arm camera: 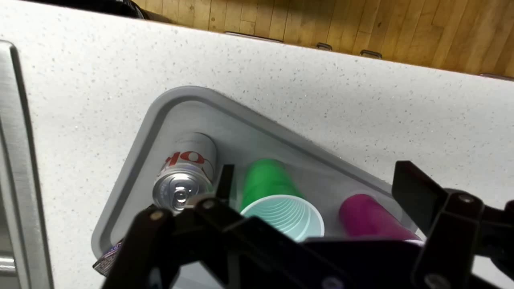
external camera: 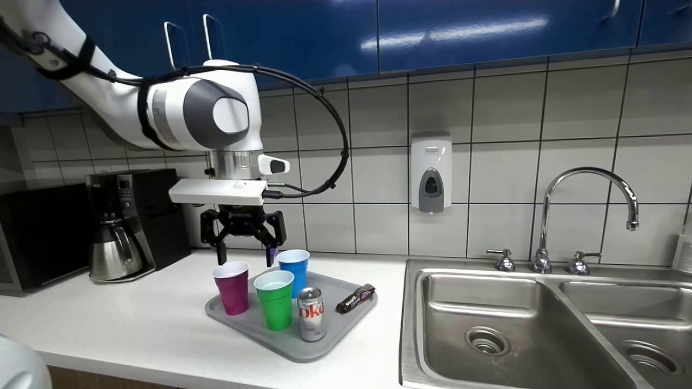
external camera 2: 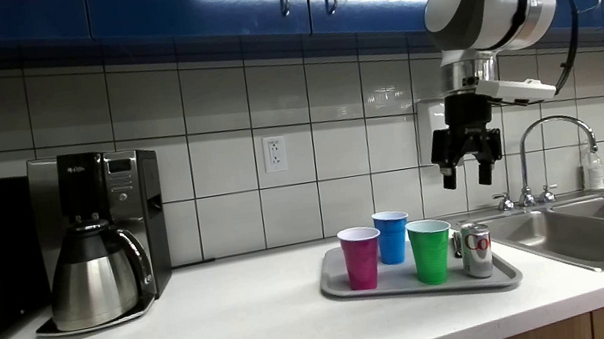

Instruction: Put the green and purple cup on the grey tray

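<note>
1. Green cup (external camera: 276, 308) stands upright on the grey tray (external camera: 341, 324), about midway along it, inside the rim.
2. Purple cup (external camera: 232, 292) also stands upright on the tray, towards its end away from the sink (external camera: 476, 308).
3. Blue cup (external camera 2: 393, 245) stands towards the tray's far rim in both exterior views.
4. Coke can (external camera: 312, 319) stands towards the tray's sink end, where a wrapped bar (external camera: 356, 298) lies.
5. Fingers (external camera 2: 450, 180) are spread apart above the tray.
6. Bench (external camera 2: 212, 332) carries the tray.

arm (external camera: 121, 105) slanting down; wrist (external camera: 235, 163) vertical; gripper (external camera: 246, 256) pointing down, spread wide
</note>
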Robot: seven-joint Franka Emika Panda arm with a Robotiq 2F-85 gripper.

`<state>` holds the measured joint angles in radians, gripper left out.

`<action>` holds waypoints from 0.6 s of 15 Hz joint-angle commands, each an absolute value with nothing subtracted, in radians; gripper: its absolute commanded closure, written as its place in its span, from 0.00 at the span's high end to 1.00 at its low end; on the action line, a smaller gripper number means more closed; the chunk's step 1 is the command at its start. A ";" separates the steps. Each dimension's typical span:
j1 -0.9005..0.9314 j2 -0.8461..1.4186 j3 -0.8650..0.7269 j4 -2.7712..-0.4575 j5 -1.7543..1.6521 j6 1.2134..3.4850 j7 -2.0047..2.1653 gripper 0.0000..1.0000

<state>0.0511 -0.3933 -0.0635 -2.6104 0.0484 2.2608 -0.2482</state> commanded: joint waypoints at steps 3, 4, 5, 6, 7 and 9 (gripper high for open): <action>0.047 -0.454 -0.079 -2.644 0.051 2.230 -0.252 1.00; 0.047 -0.464 -0.081 -2.649 0.051 2.228 -0.252 1.00; 0.047 -0.469 -0.081 -2.652 0.051 2.227 -0.252 1.00; 0.047 -0.470 -0.081 -2.654 0.051 2.227 -0.252 1.00; 0.047 -0.470 -0.081 -2.655 0.051 2.227 -0.252 1.00; 0.047 -0.470 -0.081 -2.655 0.051 2.227 -0.252 1.00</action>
